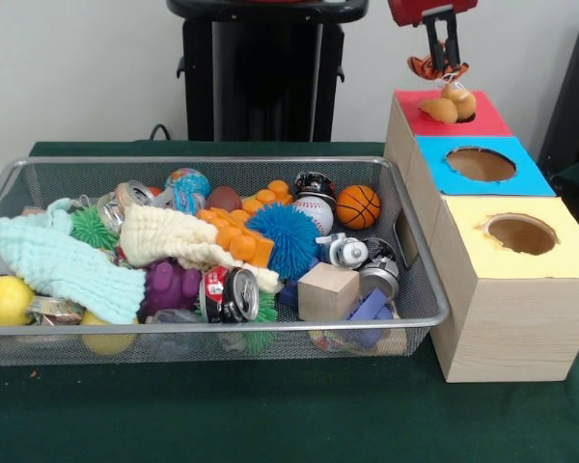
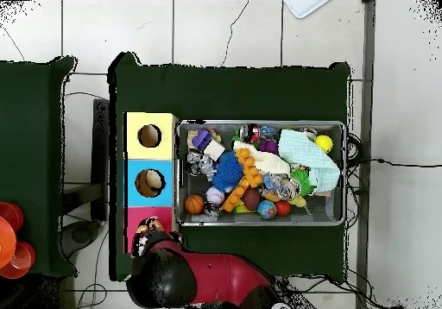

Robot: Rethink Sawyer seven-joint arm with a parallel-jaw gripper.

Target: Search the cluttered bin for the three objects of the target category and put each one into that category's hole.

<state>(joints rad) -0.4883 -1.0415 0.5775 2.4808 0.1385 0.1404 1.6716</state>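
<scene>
My gripper (image 1: pixel 440 53) hangs above the red-topped wooden box (image 1: pixel 484 122) at the far right. It is shut on the orange, black-striped tiger plush (image 1: pixel 436 67), held just above the box. A tan-brown plush (image 1: pixel 450 103) lies on the red top and covers most of the hole there. The silver wire-mesh bin (image 1: pixel 203 161) stands to the left of the boxes, full of clutter. I cannot pick out a third plush in it. In the overhead view the arm (image 2: pixel 186 275) covers the gripper. The bin's rim (image 2: pixel 259 124) and the red top (image 2: pixel 138 215) show there.
The blue-topped hole (image 1: pixel 480 164) and the yellow-topped hole (image 1: pixel 521 234) lie nearer the camera in the same row. The bin holds an orange basketball (image 1: pixel 357 205), a blue spiky ball (image 1: pixel 291 236), a wooden block (image 1: pixel 327 290), a can (image 1: pixel 230 294) and a mint cloth (image 1: pixel 63 265).
</scene>
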